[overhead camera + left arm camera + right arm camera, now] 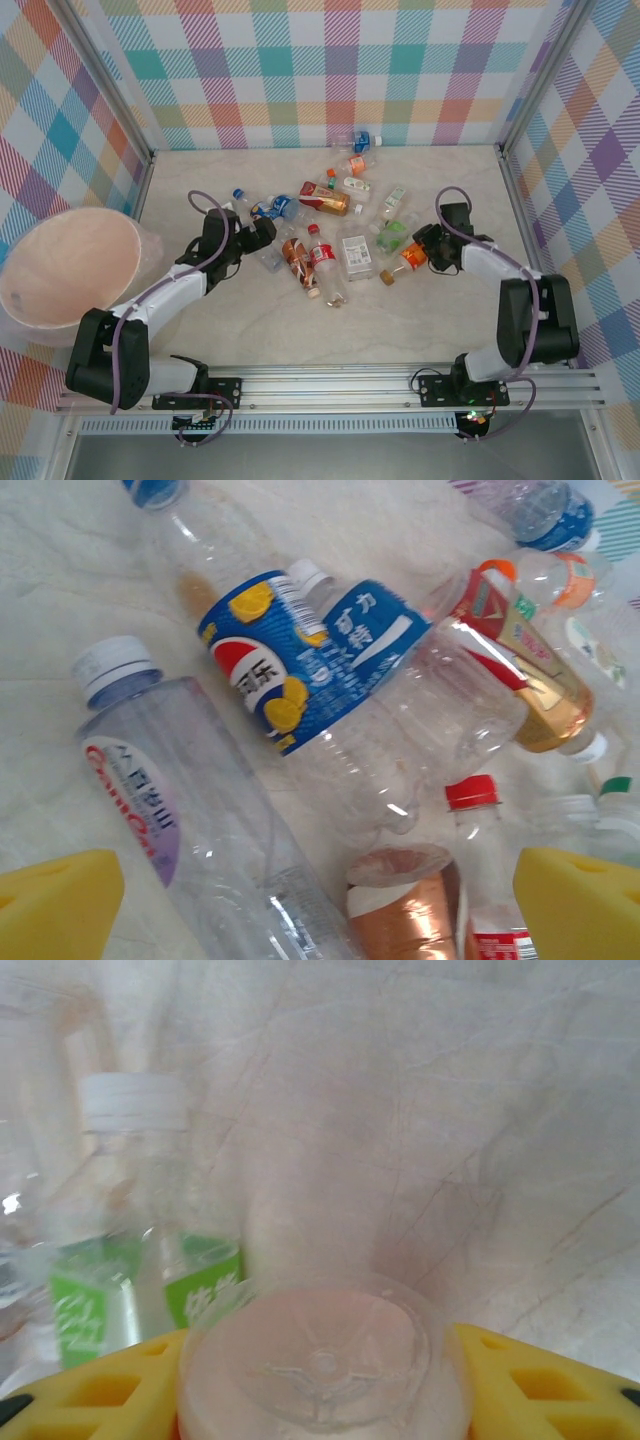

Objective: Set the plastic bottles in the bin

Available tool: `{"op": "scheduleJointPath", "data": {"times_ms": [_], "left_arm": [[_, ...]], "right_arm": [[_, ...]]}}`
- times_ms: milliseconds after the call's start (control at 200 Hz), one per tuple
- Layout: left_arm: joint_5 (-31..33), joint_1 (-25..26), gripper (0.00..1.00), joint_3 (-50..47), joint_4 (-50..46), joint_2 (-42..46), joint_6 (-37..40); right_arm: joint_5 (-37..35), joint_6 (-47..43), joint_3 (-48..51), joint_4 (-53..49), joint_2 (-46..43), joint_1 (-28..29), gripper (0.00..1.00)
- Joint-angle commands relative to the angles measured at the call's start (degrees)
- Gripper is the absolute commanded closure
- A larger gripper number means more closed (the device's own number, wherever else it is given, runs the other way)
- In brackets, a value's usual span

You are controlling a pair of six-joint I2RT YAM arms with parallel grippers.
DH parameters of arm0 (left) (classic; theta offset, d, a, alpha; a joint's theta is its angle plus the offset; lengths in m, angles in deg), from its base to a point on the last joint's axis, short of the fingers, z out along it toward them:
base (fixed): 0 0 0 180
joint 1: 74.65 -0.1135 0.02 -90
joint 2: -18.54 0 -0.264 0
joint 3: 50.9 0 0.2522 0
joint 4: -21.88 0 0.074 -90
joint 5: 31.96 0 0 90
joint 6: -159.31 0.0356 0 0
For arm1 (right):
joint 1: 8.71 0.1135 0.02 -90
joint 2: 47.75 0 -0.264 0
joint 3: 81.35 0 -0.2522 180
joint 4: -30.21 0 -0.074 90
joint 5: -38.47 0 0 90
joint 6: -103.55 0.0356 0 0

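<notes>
The step in hand is judged to be the picking of one bottle by the right arm. The right gripper (419,250) is clenched on a small clear plastic bottle with an orange label (409,258). In the right wrist view the round base of this bottle is seen end-on, pressed between the two yellow fingers (90,1385). Whether it is already raised from the pale marbled table (300,335) cannot be told. A clear bottle with a green label and a white cap (150,1285) lies just beside it.

The left gripper (263,233) is released, with its jaws wide apart, and is held low over the left side of the heap. A clear bottle with a blue label (310,660) and a clear bottle with a white cap and a pale purple label (175,815) lie before it, and neither is touched.

The large round pale pink translucent bin (20,310) stands at the far left, beside the left arm and well apart from the right gripper. No bottle is seen inside it, so the task is judged to be near its beginning.

For the next move, the held bottle should be lifted clear of its neighbours. It should then be carried across the table, without meeting the left arm, and let go only above the rim of the bin.
</notes>
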Motion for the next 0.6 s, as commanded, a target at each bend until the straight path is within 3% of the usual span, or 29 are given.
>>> {"op": "scheduleJointPath", "data": {"times_ms": [0, 180, 470, 595], "left_arm": [[-4.5, 2.1, 0.0, 4.0, 0.1, 1.8, 3.5], [-10.7, 7.7, 0.0, 9.6, -0.8, -1.5, 8.3], [-22.8, 17.8, 0.0, 18.2, -0.8, -11.5, 15.7], [-23.8, 20.9, 0.0, 22.1, -2.7, -15.5, 17.8]], "right_arm": [[1.7, -3.0, 2.9, 6.7, -5.8, 1.6, 0.47], [4.4, -5.9, 2.7, 11.4, -10.0, 5.5, 0.52], [8.0, -5.7, -4.1, 16.3, -7.7, 10.9, 0.52], [9.3, -5.5, -6.2, 18.1, -6.2, 12.9, 0.51]]}}
